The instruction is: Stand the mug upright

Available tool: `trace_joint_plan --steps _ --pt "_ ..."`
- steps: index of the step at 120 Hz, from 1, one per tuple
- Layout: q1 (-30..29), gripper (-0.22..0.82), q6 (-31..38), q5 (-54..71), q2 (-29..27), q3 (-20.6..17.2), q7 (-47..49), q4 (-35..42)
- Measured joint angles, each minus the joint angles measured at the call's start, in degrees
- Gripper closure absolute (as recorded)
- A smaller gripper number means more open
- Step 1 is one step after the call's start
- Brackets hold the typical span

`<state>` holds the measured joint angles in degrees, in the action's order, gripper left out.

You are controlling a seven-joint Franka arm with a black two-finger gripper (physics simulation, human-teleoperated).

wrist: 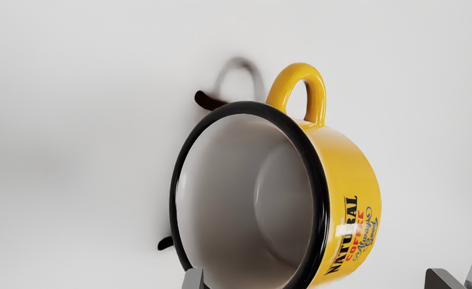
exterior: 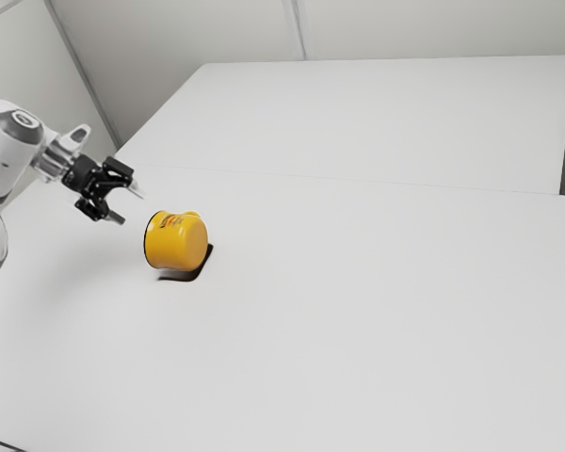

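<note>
Claw (exterior: 129,207) open, fingers apart, nothing gripped. Just beyond its tips, mug (exterior: 177,242) on its side on tabletop (exterior: 358,320), black rim (wrist: 321,200) facing claw. Nothing seen inside. Enamel-looking: probably stiff, light, slick. Wall at the rim seems the best hold; handle (wrist: 300,71), behind rim, a narrower alternative.

The kind of place could not be told for sure; it looked most like a plain lab or test room: pale grey walls (exterior: 169,42) with thin straight seams (exterior: 298,30) rose beyond a broad, smooth white desk (exterior: 358,330), and a white robot arm (exterior: 8,141) reached in from the exterior view's left
</note>
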<state>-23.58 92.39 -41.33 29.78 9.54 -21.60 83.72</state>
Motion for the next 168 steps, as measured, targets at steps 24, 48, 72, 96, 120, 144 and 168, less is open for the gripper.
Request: trace_joint_plan --steps 24,48,72,96,120,144,168 --pt "0.1 0.00 0.1 -6.2 3.4 0.0 -2.0 0.0" --pt "0.6 0.00 0.1 -10.8 4.1 -0.5 -2.4 1.7" --pt "1.4 0.02 0.0 -13.6 4.2 -0.7 -1.3 2.7" --pt "1.9 0.47 0.0 -14.7 4.4 -0.7 0.3 4.0" --pt "2.2 0.69 0.5 -15.4 4.4 -2.6 2.7 3.4" --pt "2.7 0.74 2.2 -14.2 3.8 -3.7 4.5 3.6" --pt "7.2 0.76 7.5 0.7 -4.0 -3.8 5.9 9.0"
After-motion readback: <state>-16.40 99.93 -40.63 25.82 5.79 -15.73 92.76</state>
